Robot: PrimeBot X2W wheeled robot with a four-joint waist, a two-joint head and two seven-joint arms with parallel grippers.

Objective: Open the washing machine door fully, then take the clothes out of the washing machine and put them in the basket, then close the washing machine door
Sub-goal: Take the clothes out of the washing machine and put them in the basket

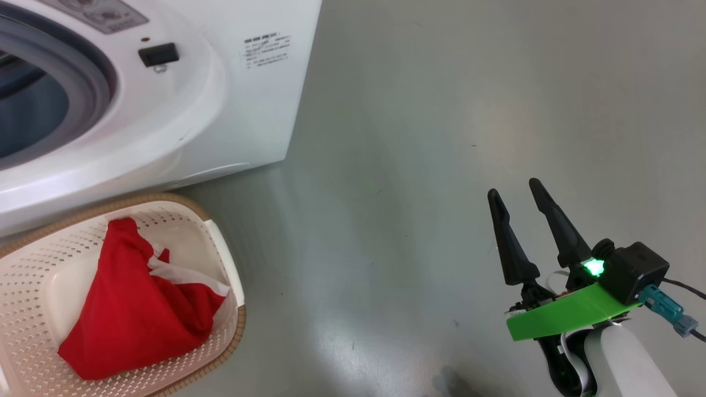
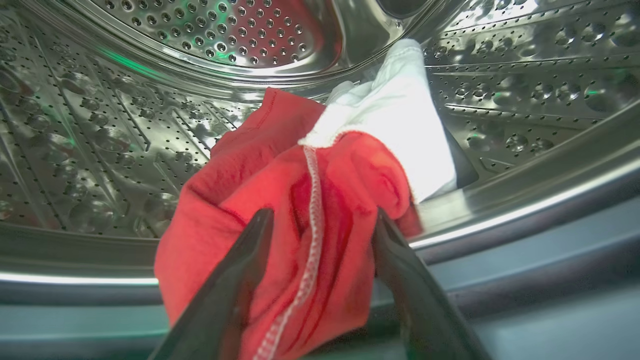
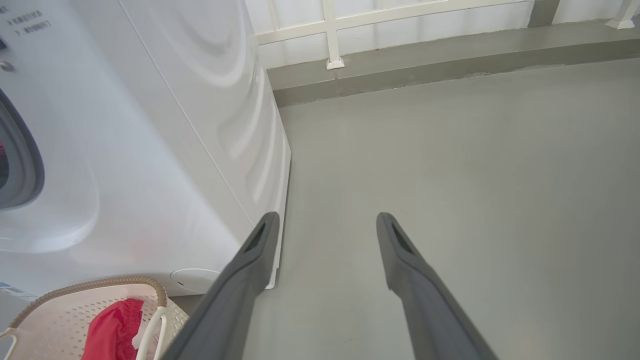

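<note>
The left gripper (image 2: 322, 220) is inside the drum (image 2: 100, 140) of the washer (image 1: 231, 110). Its two fingers stand wide apart with a fold of the red garment (image 2: 280, 165) lying between them, and nothing is clamped yet. This garment, red with a white panel, hangs over the steel lip at the front of the drum, its near part out over the grey seal.

The step in hand is, I judge, the grasp of this garment. To do it well, the fingers should go a little deeper, so that they close on the thick bunched fold. The thin edge with the white stitching may slip out. Then lift before pulling back, so that the cloth clears the lip and the grey seal (image 1: 94, 71) without catching. It seems to be one piece, but what lies under it is hidden.

The basket (image 1: 27, 331) stands on the floor (image 1: 413, 165) just in front of the washer. It holds another garment (image 1: 132, 303), red and white and crumpled, with room left beside it. The right gripper (image 1: 513, 188) hangs over the floor, well apart from the basket, wide open and holding nothing.
</note>
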